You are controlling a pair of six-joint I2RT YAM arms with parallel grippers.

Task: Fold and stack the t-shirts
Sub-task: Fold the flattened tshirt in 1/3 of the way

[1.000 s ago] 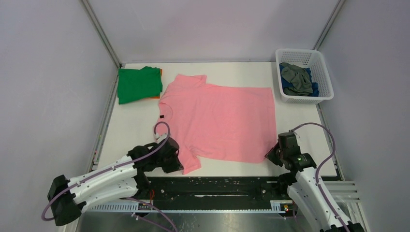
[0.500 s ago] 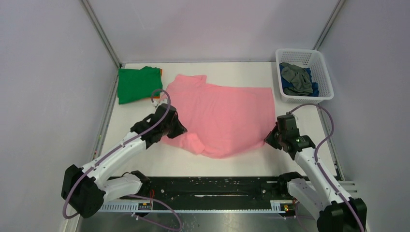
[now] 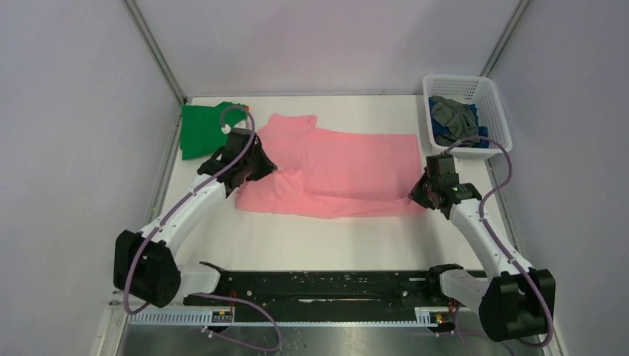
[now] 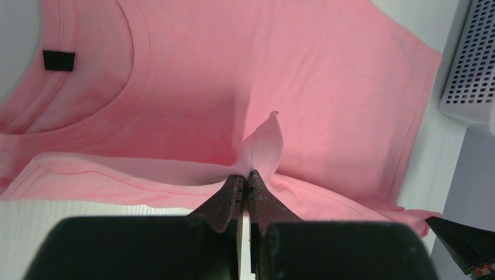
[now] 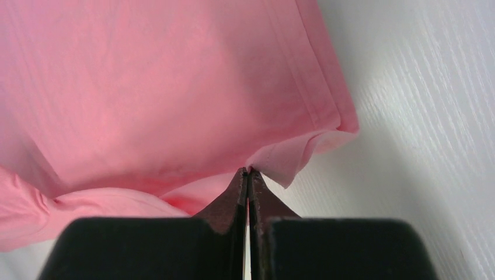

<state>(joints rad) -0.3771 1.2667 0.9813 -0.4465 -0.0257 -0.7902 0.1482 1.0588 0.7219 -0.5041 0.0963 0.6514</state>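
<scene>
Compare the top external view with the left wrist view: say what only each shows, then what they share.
Only the top external view shows both arms whole, the folded green t-shirt at far left, and the grey t-shirt and blue t-shirt inside the basket. Only the left wrist view shows the black neck label and the left gripper shut on a pinch of the pink t-shirt. Both show the pink t-shirt, the white table and the basket.
</scene>
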